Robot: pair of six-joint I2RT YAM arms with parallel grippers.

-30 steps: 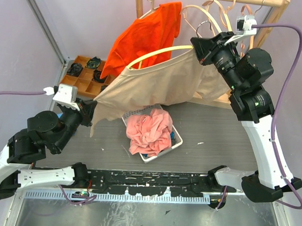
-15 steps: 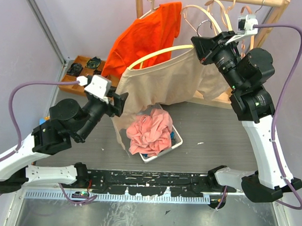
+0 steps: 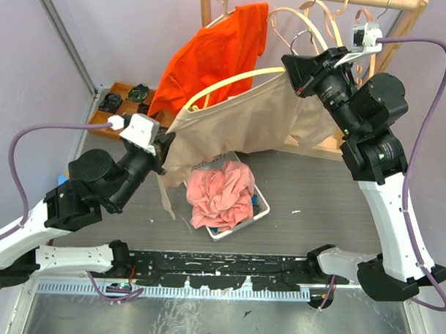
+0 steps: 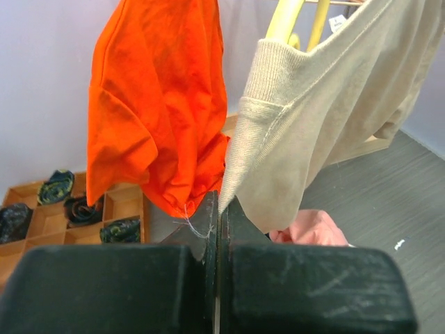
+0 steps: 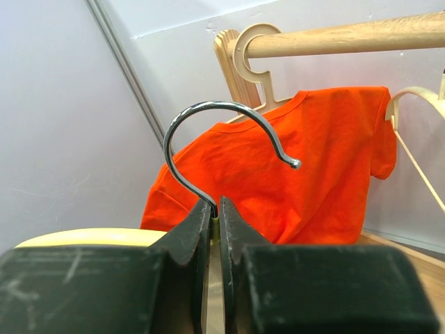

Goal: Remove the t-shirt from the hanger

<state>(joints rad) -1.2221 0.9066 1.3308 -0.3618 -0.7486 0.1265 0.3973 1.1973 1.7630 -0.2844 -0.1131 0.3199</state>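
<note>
A beige t-shirt (image 3: pixel 243 124) hangs on a pale yellow hanger (image 3: pixel 226 81) held out in front of the rail. My right gripper (image 3: pixel 289 67) is shut on the hanger's neck, just below its metal hook (image 5: pixel 222 104), as the right wrist view (image 5: pixel 214 209) shows. My left gripper (image 3: pixel 165 147) is shut on the left edge of the shirt. In the left wrist view the beige t-shirt (image 4: pixel 327 104) runs up from the closed left gripper (image 4: pixel 219 202) towards the yellow hanger (image 4: pixel 281 21). The shirt's lower left hangs down loose below the grip.
An orange t-shirt (image 3: pixel 220 50) hangs on the wooden rail (image 3: pixel 346 1) behind, beside several bare hangers (image 3: pixel 323 20). A white basket (image 3: pixel 260 206) holding pink cloth (image 3: pixel 221 190) sits on the table under the beige shirt. A wooden compartment tray (image 3: pixel 122 108) stands at the back left.
My left gripper let go of the shirt's stretched-out lower corner, moved right and up, opened, and shut again on the shirt's edge nearer the hanger. The right arm kept still.
</note>
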